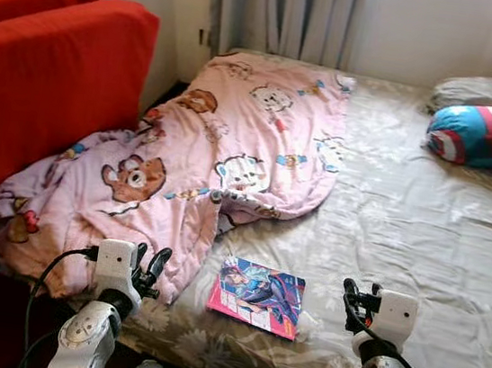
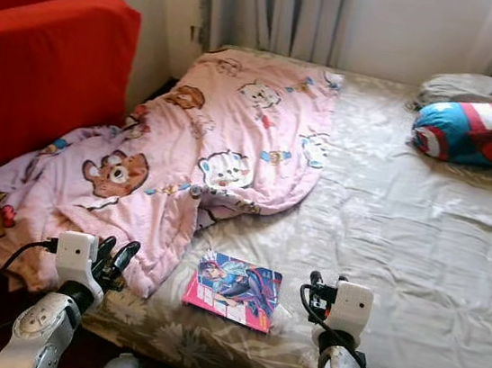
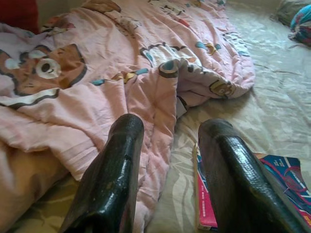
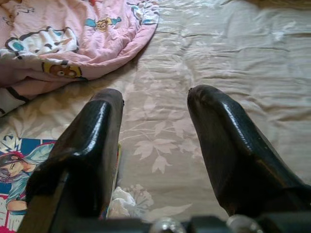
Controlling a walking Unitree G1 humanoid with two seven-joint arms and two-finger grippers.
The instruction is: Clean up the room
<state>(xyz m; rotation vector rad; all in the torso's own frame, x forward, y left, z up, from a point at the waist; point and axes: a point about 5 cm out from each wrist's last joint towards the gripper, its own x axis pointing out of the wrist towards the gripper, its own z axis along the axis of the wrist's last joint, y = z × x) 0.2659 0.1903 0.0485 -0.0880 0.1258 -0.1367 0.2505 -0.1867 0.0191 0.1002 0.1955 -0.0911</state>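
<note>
Beige floral bed, pink blanket, book; left pincer, right pincer spread

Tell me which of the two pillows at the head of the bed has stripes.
The front pillow, blue with red and white stripes, lying on the bed sheet. The other pillow behind it is plain grey.

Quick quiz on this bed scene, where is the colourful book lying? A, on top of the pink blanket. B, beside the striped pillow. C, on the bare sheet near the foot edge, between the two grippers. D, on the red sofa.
C: the book lies flat on the beige sheet, just off the pink blanket's edge, between the left gripper and the right gripper.
</note>
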